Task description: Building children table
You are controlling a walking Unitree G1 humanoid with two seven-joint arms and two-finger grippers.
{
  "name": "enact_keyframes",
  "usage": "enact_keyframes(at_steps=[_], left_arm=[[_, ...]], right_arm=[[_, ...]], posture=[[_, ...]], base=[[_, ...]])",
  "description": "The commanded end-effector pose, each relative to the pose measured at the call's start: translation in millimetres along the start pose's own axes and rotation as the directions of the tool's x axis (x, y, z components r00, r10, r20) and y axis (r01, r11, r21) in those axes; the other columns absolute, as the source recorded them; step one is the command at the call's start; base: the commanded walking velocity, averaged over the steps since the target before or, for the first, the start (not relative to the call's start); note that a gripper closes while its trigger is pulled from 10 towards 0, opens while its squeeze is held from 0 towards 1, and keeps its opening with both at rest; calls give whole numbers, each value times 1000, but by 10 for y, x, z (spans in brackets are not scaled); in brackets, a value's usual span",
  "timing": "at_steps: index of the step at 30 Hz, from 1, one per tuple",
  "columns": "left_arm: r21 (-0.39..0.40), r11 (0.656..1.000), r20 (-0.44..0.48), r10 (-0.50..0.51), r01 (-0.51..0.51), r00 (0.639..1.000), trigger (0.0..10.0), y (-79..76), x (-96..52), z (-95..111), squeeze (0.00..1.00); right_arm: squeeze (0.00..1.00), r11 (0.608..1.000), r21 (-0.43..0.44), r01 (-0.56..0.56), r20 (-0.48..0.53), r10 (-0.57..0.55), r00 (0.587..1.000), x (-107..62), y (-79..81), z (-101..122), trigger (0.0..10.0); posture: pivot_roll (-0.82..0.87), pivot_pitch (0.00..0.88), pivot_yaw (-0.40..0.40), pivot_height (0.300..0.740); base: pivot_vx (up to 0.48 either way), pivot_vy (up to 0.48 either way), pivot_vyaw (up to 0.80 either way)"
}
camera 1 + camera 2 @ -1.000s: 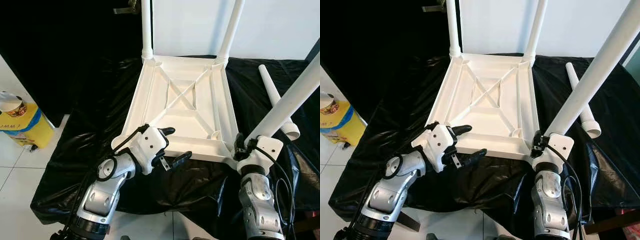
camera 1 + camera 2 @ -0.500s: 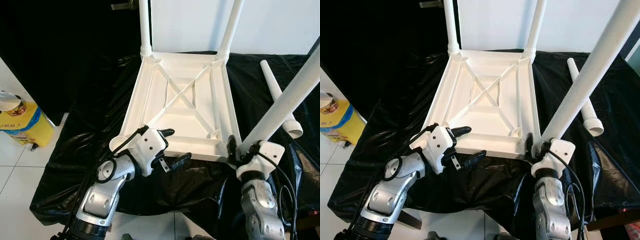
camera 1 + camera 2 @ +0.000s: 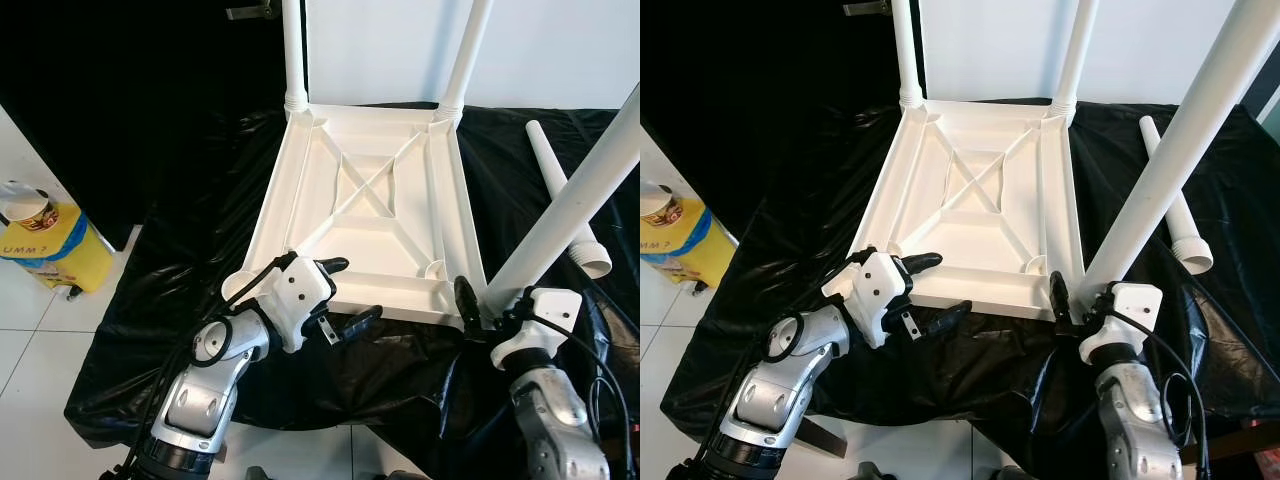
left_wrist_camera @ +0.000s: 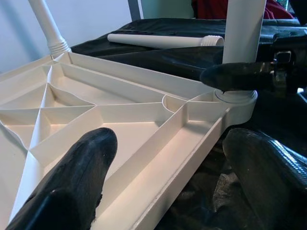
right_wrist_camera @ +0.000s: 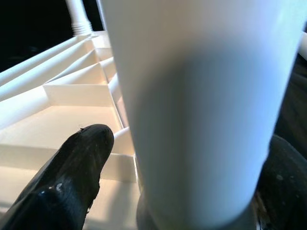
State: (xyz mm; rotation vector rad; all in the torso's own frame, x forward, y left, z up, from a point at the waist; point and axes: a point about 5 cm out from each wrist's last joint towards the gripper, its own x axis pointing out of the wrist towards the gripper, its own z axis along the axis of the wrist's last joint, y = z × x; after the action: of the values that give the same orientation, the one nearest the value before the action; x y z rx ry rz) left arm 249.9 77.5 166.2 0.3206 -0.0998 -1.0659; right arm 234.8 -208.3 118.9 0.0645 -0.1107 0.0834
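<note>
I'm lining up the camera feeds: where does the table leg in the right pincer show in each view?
Left eye view: that leg slants up to the right edge.
Right eye view: same slant, right side.
Left wrist view: upright at the tabletop's far corner.
Right wrist view: close up, between the black fingers.
Shared landmark: the upturned tabletop's ribs.

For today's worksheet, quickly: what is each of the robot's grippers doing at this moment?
Left gripper: open, its fingers on either side of the near edge of the upside-down table top.
Right gripper: open around the white table leg, at its base by the near right corner.
</note>
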Motion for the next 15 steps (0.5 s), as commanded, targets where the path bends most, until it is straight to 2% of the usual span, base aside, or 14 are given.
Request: enact_keyframes(at_steps=[1, 3, 4, 6, 12, 13, 14, 15], left_arm=[[6, 998, -10, 55, -55, 998, 10000, -1, -10, 0, 0], [7, 999, -11, 50, -50, 999, 10000, 1, -18, 3, 0], [7, 999, -11, 50, -50, 999, 10000, 1, -18, 3, 0], [7, 999, -12, 48, -48, 999, 10000, 2, -24, 4, 0], [8, 999, -16, 46, -46, 999, 10000, 2, -37, 5, 0], [9, 999, -17, 47, -47, 999, 10000, 5, -42, 5, 0], [9, 999, -17, 47, -47, 999, 10000, 5, -42, 5, 0], [10, 999, -18, 48, -48, 999, 10000, 8, -48, 5, 0]], right_arm=[[0, 998, 0, -64, -3, 64, 998, 19, -26, -2, 10000], [0, 984, -41, -174, -17, 173, 985, 56, -50, 19, 10000], [0, 984, -41, -174, -17, 173, 985, 56, -50, 19, 10000], [0, 967, -70, -246, -35, 244, 969, 73, -53, 22, 10000], [0, 950, -100, -296, -65, 291, 955, 95, -126, 8, 10000], [0, 947, -104, -303, -71, 296, 952, 96, -145, 3, 5255], [0, 947, -104, -303, -71, 296, 952, 96, -145, 3, 5255], [0, 946, -106, -306, -78, 299, 951, 92, -162, -9, 0]], posture=[[-48, 61, 16, 740], [-49, 65, 20, 740], [-49, 65, 20, 740], [-48, 69, 23, 740], [-44, 68, 24, 740], [-44, 69, 25, 740], [-44, 69, 25, 740], [-43, 68, 28, 740]], base=[[0, 0, 0], [0, 0, 0], [0, 0, 0], [0, 0, 0], [0, 0, 0], [0, 0, 0], [0, 0, 0], [0, 0, 0]])
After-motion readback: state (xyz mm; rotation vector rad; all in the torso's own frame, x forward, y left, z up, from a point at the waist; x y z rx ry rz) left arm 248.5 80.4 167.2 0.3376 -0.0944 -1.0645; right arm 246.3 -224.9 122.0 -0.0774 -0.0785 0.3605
